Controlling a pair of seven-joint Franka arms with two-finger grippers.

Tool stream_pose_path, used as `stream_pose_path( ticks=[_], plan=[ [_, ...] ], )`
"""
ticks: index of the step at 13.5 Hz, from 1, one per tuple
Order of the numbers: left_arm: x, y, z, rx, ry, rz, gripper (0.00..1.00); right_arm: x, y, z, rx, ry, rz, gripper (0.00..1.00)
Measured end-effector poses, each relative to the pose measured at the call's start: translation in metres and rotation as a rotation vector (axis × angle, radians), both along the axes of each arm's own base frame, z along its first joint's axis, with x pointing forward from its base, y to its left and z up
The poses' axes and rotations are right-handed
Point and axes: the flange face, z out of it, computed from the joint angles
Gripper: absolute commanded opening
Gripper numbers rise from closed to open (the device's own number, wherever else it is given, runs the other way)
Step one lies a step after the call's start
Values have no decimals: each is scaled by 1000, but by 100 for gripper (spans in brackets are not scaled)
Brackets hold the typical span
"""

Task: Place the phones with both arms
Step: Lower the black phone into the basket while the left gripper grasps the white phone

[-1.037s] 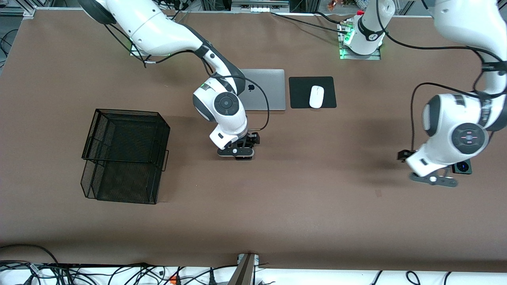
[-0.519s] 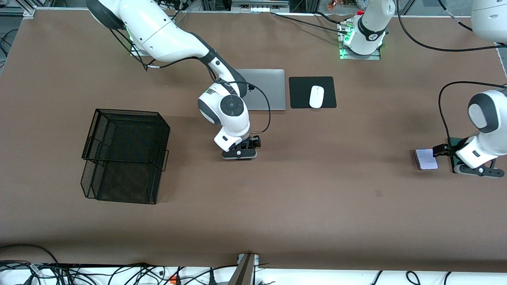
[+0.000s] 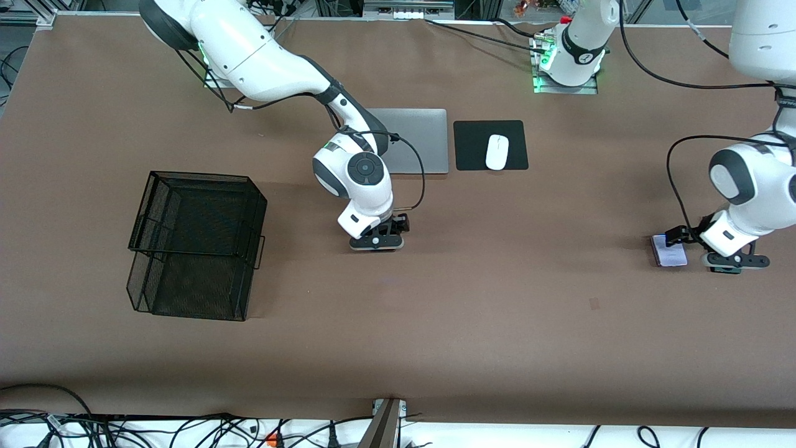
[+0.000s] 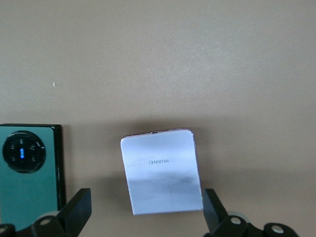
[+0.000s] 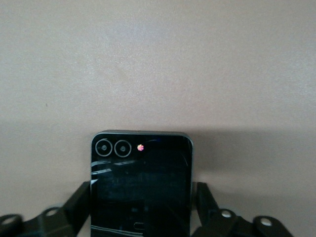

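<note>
The small black phone [image 5: 140,190] lies on the brown table, with its two camera lenses showing. My right gripper [image 5: 143,205] is low over it, open, with a finger close at each long side. In the front view the right gripper [image 3: 375,242] hides that phone. The pale lilac-white phone [image 3: 670,252] lies flat toward the left arm's end of the table. It also shows in the left wrist view [image 4: 160,173]. My left gripper [image 3: 735,262] hovers beside it, wide open and empty [image 4: 145,217]. The dark green phone [image 4: 29,173] with the round camera ring lies beside the lilac one.
A black wire-mesh basket [image 3: 199,242] stands toward the right arm's end of the table. A closed grey laptop [image 3: 416,140] lies partly under the right arm. Beside it, a white mouse [image 3: 497,152] sits on a black pad [image 3: 516,134].
My left arm swung out toward its end of the table and partly back, which uncovered the lilac phone and covered the green one. My right gripper shifted slightly and stays over the black phone.
</note>
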Motion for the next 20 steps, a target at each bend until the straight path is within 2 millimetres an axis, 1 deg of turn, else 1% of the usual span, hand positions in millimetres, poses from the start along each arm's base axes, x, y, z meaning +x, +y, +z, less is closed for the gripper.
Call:
stream_pose_path(
  ticks=[1,2,4,5,6,7,8,9,10,11,12,13,14,15,16,18,19,20],
  plan=[
    [-3,0,-8,3,-4,3,100,1,0,4,2,-4,-4,9],
    [-6,2,-15,-2,-11,19,100,3,1,5,4,-8,-6,0],
    [-10,3,-28,-31,-32,55,100,9,-3,9,7,-19,-15,0],
    [-11,4,-34,-48,-40,67,100,18,-7,19,6,-31,-28,0],
    [-12,6,-40,-68,-49,79,100,29,-17,39,-14,-36,-51,0],
    [-14,9,-44,-87,-57,90,100,43,-33,67,-46,-35,-83,0],
    [-15,13,-47,-97,-63,100,100,56,-57,100,-84,-28,-124,0],
    [-16,16,-49,-100,-72,111,100,68,-85,134,-121,-19,-154,0],
    [-17,17,-51,-103,-78,119,100,75,-114,163,-157,1,-174,0],
    [-17,16,-54,-104,-82,123,97,79,-143,187,-178,39,-185,0],
    [-16,15,-55,-104,-86,125,56,80,-170,205,-179,88,-180,0],
    [-16,16,-55,-104,-88,126,33,82,-200,219,-178,135,-164,0],
    [-16,16,-54,-104,-88,127,17,84,-233,230,-180,162,-146,0],
    [-15,16,-53,-103,-91,127,3,85,-266,236,-185,177,-130,0],
    [-14,16,-51,-103,-94,128,0,84,-300,240,-183,194,-117,0],
    [-11,11,-50,-107,-96,127,0,76,-363,237,-147,221,-98,0],
    [-8,7,-49,-113,-92,129,0,71,-391,231,-131,222,-99,0],
    [-3,2,-47,-124,-80,128,0,64,-413,222,-124,218,-105,0]
  ],
)
